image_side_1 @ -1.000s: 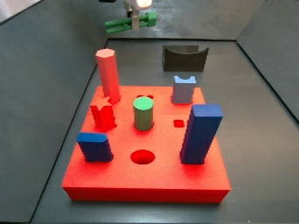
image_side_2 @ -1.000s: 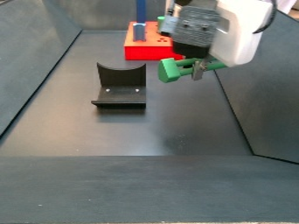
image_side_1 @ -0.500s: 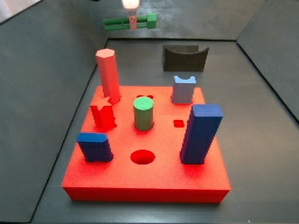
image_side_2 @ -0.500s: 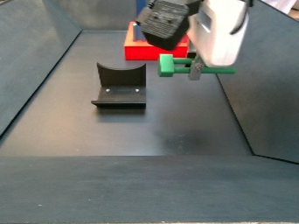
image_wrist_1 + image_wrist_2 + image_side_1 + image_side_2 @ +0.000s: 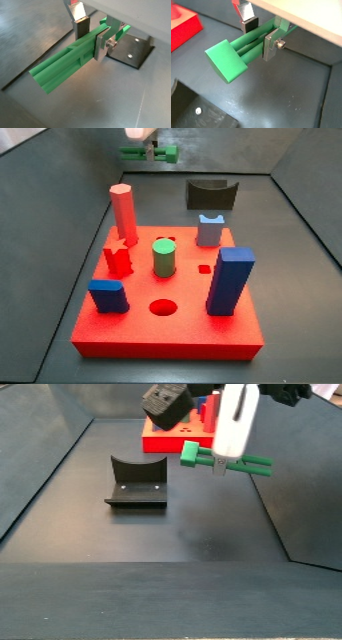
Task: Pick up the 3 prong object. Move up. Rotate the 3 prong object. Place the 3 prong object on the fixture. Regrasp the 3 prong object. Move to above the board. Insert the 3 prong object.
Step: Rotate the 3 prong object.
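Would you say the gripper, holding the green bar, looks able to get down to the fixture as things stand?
Probably yes. The gripper holds the bar in the air beside the fixture, and nothing visible lies between them or in its notch.

Green 3 prong object (image 5: 225, 461) horizontal in claw (image 5: 222, 462), above floor

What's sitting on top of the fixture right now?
Nothing: the fixture notch is bare. The tool holds the 3 prong object in the air beside it. The floor beneath its base plate is hidden.
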### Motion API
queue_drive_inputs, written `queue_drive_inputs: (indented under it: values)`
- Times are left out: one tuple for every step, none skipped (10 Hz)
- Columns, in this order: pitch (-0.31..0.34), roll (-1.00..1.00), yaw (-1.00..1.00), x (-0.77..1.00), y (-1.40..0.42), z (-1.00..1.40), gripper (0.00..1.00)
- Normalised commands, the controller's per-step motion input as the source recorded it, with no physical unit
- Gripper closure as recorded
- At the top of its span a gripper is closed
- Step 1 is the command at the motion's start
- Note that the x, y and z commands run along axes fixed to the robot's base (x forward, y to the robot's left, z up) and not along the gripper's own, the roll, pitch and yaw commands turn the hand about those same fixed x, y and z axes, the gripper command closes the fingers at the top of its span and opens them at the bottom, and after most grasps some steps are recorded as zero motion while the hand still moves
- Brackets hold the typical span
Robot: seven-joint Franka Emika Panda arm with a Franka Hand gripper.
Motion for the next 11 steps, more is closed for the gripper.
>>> queue_drive_inputs:
  values:
    - [-0.011,-0.01,-1.00,0.03,0.03,-0.03,1.00]
    - [-0.011,-0.01,-1.00,0.03,0.03,-0.03,1.00]
    - [-0.012,-0.01,-1.00,0.03,0.03,-0.03,1.00]
    - [-0.013,-0.01,-1.00,0.03,0.03,-0.03,1.00]
    - [-0.014,-0.01,-1.00,0.03,0.03,-0.03,1.00]
    - [-0.015,-0.01,-1.00,0.03,0.03,-0.03,1.00]
    - [-0.016,-0.01,-1.00,0.03,0.03,-0.03,1.00]
    - [-0.017,-0.01,-1.00,0.03,0.03,-0.03,1.00]
    - [-0.019,-0.01,-1.00,0.03,0.03,-0.03,1.00]
    - [-0.021,-0.01,-1.00,0.03,0.03,-0.03,1.00]
    - [-0.023,-0.01,-1.00,0.03,0.03,-0.03,1.00]
